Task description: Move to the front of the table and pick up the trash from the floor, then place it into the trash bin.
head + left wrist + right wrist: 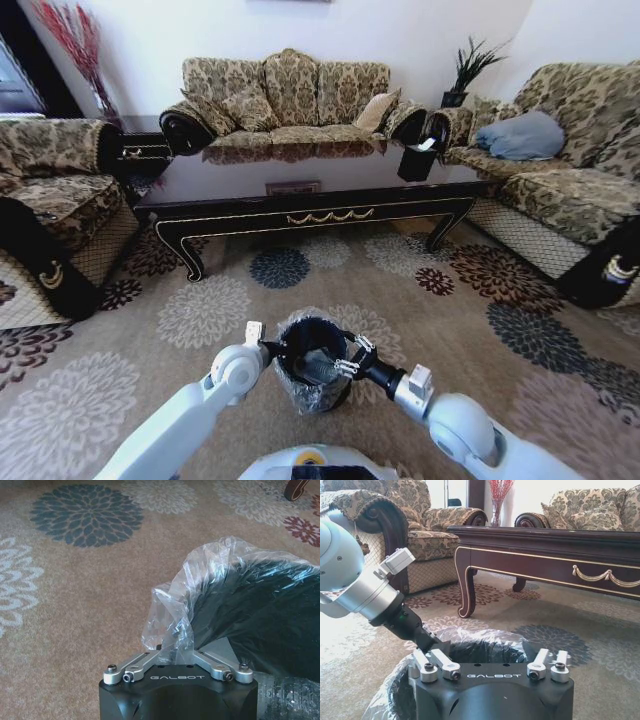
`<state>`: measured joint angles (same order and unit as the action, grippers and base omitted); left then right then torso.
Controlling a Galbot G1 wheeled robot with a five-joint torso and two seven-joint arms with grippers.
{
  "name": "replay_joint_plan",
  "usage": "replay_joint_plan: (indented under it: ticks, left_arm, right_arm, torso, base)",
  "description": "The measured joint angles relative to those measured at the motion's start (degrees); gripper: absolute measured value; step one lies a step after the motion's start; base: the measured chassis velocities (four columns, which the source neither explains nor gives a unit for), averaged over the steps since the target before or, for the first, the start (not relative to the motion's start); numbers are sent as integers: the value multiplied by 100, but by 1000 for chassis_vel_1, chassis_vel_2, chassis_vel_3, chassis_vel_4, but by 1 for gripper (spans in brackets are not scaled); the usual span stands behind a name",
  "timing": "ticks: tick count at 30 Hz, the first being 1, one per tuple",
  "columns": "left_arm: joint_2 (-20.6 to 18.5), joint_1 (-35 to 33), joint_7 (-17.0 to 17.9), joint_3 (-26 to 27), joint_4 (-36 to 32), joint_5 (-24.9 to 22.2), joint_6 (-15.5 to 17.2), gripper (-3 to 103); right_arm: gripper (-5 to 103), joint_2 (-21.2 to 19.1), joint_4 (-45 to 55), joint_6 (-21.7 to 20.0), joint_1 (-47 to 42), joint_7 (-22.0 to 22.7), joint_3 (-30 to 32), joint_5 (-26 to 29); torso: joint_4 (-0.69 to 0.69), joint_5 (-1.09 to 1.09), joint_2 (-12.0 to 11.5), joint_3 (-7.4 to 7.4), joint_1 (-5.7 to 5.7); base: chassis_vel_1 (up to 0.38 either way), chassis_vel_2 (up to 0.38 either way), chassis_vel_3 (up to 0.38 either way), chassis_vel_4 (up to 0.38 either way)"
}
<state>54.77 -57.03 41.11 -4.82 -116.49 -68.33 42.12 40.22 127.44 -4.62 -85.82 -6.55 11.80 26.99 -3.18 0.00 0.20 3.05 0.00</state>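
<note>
Two grippers, left [272,350] and right [347,368], the left's jaws closed on bin [312,372] liner, the right's open; table [300,215] and sofas [285,95] ranged beyond on carpet [200,310].

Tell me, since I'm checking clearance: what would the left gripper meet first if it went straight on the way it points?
The left gripper would most likely meet the clear bag liner first, since it bunches right at its jaws, then the trash bin itself just behind.
</note>
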Motion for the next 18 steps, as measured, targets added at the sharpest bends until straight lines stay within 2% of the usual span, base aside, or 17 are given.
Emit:
replay_joint_plan:
  ticks: [1,3,4,6,14,18]
  left_arm:
    - [-5,-14,-40,8,0,71,0,2]
    - [-48,-46,-130,52,8,250,0,2]
    - [-48,-46,-130,52,8,250,0,2]
    - [-116,-93,-171,138,-4,293,0,2]
    - [-492,-231,-256,523,-168,300,0,2]
    - [-698,-397,-349,875,-239,348,0,2]
  right_arm:
    - [81,11,0,0,-10,-2,15,-2]
    - [91,100,1,-5,-16,-5,105,9]
    - [91,100,1,-5,-16,-5,105,9]
    - [99,193,7,-40,-6,24,225,111]
    - [100,160,-2,-64,34,91,633,359]
    - [100,173,-30,-46,6,106,744,423]
  torso:
    - [0,-1,0,0,0]
    - [-1,0,0,0,0]
    - [-1,0,0,0,0]
    - [-1,1,0,0,0]
    - [0,-1,0,0,0]
    - [0,1,0,0,0]
  base:
    - [0,0,0,0]
    - [0,0,0,0]
    - [0,0,0,0]
    - [0,0,0,0]
    - [0,0,0,0]
    - [0,0,0,0]
